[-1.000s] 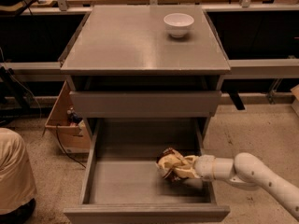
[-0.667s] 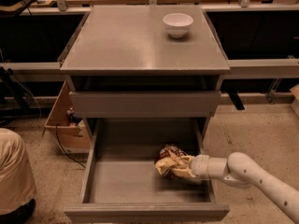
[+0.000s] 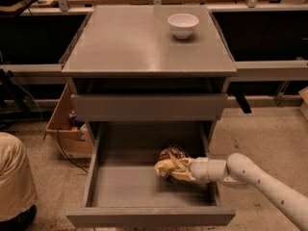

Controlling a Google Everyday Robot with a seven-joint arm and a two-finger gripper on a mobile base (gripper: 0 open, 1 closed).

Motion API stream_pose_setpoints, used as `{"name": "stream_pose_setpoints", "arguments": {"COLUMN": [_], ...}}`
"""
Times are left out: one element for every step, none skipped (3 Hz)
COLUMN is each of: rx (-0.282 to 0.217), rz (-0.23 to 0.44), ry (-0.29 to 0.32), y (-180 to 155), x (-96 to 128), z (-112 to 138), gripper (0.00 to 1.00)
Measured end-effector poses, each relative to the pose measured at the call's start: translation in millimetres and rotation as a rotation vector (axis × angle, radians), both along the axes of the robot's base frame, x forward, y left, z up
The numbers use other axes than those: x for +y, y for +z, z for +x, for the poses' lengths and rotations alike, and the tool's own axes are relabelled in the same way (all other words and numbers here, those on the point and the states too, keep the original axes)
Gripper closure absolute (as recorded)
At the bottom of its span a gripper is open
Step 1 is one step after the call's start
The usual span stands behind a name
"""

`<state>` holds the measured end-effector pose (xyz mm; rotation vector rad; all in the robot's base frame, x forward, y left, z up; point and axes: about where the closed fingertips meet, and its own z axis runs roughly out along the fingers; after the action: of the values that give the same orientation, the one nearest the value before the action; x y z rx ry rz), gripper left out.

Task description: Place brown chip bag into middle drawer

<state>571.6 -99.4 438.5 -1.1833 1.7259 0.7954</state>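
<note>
1. Some print is seen on the brown chip bag [image 3: 169, 163], but no word or brand can be read.
2. The bag is found inside the pulled-out middle drawer [image 3: 134, 189], towards its right side, dark brown at the back and pale tan at the front.
3. The arm [image 3: 250, 177] is stretched in low from the lower right, over the drawer's right wall, with the wrist held nearly level.
4. The gripper [image 3: 185, 170] is placed against the bag's right edge and is covered by the crumpled foil; whether the bag is clamped cannot be told.
5. A white bowl [image 3: 183, 25] is set on the cabinet top [image 3: 139, 47], and the upper drawer front [image 3: 149, 107] is closed.
</note>
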Motion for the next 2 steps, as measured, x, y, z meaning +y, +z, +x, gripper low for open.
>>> {"name": "stream_pose_setpoints", "arguments": {"rx": [0.019, 0.044], "rz": [0.042, 0.085], "ry": [0.037, 0.066], "y": [13.5, 34.9], "x": [18.3, 32.0], "z": [-4.6, -16.1], "gripper": [0.11, 0.0]}}
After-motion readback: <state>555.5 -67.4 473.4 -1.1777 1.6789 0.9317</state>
